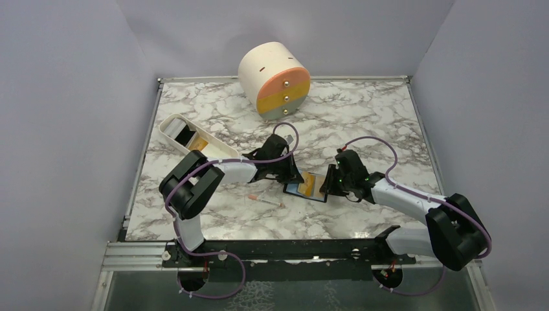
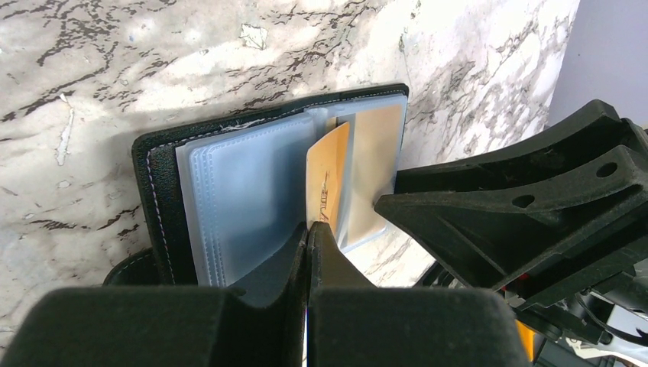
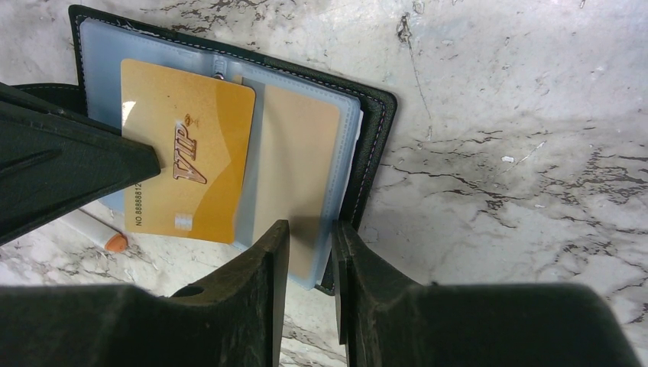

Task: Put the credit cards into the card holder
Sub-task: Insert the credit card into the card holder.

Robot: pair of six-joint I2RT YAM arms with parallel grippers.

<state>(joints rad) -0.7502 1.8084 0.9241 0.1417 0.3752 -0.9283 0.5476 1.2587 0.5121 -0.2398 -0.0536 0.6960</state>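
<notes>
Gold card (image 3: 191, 153), pinched in the closed left gripper (image 2: 307, 232), hangs over the open card holder (image 3: 374, 130) whose right leaf the right gripper (image 3: 307, 246) clamps, so best tilt it flat and slide squarely into a clear pocket (image 3: 302, 168).

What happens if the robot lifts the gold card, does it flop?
Probably not. The gold card stands out flat though the left gripper pinches only one edge, so it seems stiff. It looks thin, so it is likely light. Its shiny face might slip in that pinch.
</notes>
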